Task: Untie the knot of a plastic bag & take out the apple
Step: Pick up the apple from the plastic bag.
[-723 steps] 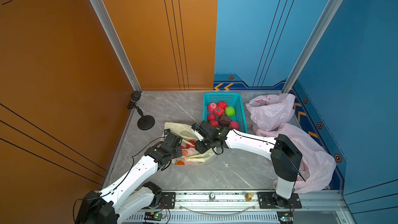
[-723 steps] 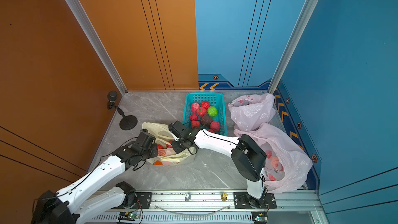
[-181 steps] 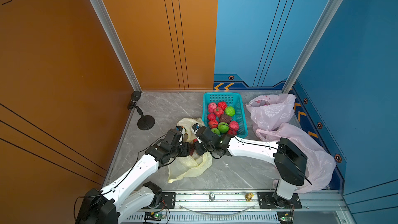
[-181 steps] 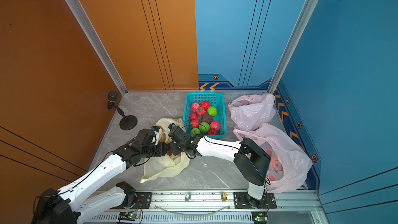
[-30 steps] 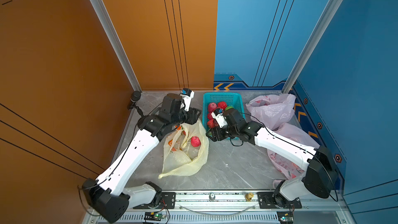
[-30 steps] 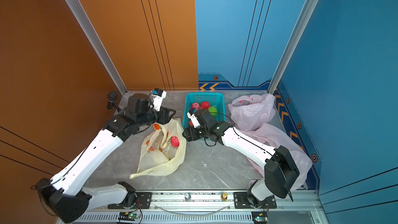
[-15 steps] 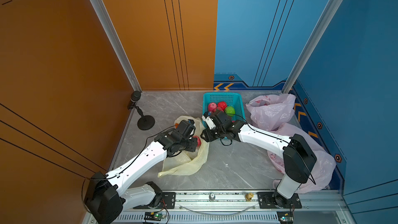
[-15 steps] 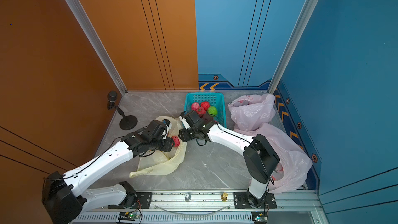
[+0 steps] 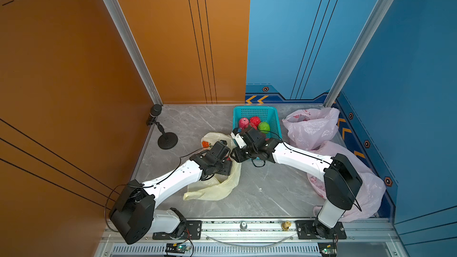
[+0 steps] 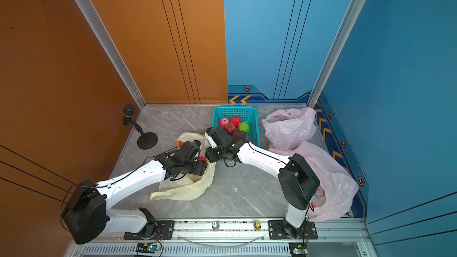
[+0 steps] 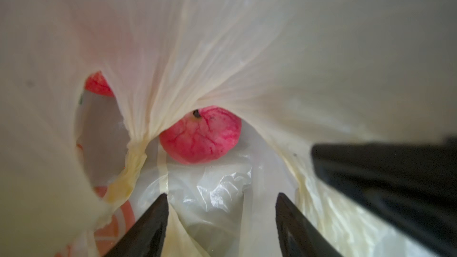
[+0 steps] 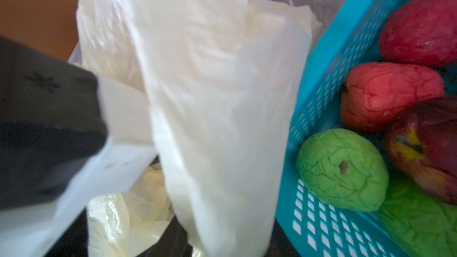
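The pale yellow plastic bag [image 9: 212, 189] [image 10: 183, 189] lies slumped on the grey table with its mouth open; no knot shows. My left gripper [image 11: 220, 199] [image 9: 227, 165] is inside the mouth, open, with nothing between its fingers. A red apple [image 11: 200, 137] [image 10: 202, 158] lies just ahead of it on the bag's floor, next to a twisted strand of plastic [image 11: 134, 154]. My right gripper [image 9: 233, 155] [image 10: 209, 155] sits at the bag's rim by the basket. A wide band of the bag [image 12: 217, 119] runs into its jaws, hiding the fingers.
A teal basket [image 9: 257, 108] [image 12: 329, 75] with several red and green fruits stands right behind the right gripper. Two pink plastic bags [image 9: 309, 129] [image 9: 366, 181] lie at the right. A black microphone stand [image 9: 168, 142] is at the back left.
The left arm moved sideways and its gripper opened inside the bag. The right gripper rose a little at the bag's rim and stayed part open.
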Tool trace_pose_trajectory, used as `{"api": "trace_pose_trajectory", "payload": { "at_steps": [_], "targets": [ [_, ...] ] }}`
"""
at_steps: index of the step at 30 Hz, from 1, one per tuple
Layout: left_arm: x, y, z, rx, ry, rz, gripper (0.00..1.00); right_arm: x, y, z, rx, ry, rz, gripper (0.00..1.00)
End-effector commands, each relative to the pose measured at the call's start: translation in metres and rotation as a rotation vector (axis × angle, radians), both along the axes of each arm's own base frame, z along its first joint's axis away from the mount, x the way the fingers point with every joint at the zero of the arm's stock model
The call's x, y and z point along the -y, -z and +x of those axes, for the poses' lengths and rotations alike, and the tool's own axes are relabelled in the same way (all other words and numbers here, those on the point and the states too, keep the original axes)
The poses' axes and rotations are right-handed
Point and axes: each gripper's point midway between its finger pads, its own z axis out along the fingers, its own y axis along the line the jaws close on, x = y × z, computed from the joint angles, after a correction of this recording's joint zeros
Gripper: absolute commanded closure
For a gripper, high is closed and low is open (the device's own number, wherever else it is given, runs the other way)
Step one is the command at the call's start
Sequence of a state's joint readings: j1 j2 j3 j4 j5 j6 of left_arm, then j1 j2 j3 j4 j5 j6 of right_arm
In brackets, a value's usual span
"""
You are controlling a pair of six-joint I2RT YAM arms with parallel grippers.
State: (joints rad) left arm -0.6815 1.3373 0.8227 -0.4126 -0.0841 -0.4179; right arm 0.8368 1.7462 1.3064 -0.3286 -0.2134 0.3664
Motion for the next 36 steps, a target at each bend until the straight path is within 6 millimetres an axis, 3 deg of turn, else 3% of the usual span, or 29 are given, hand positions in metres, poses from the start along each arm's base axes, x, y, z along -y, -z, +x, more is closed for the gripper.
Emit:
{"api": "trace_pose_trajectory", "payload": {
  "at_steps": [1,7,13,21,25,30,36],
  "targets": [
    [-0.002,-0.001,0.011,0.081,-0.007,0.036,0.31,-0.012,-0.004,-0.002,0.002,-0.027,0.014,0.60],
    [-0.016,0.019,0.020,0.064,-0.036,0.104,0.27,-0.018,-0.007,-0.009,0.002,-0.050,0.028,0.60],
    [-0.008,0.037,0.036,0.063,-0.035,0.088,0.25,-0.023,-0.008,-0.020,-0.002,-0.082,0.033,0.61],
    [-0.006,0.045,0.057,0.113,-0.066,0.089,0.25,-0.028,0.001,-0.030,-0.024,-0.104,0.020,0.61],
    [-0.010,0.051,0.057,0.110,-0.067,0.086,0.48,-0.024,0.003,-0.030,-0.024,-0.093,0.013,0.61],
    [-0.017,0.035,0.041,0.102,-0.036,0.082,0.51,-0.013,0.002,-0.028,-0.014,-0.064,0.003,0.61],
    [-0.018,-0.012,0.006,0.073,0.061,-0.052,0.49,-0.003,0.003,-0.017,-0.001,-0.013,-0.002,0.63]
  ]
}}
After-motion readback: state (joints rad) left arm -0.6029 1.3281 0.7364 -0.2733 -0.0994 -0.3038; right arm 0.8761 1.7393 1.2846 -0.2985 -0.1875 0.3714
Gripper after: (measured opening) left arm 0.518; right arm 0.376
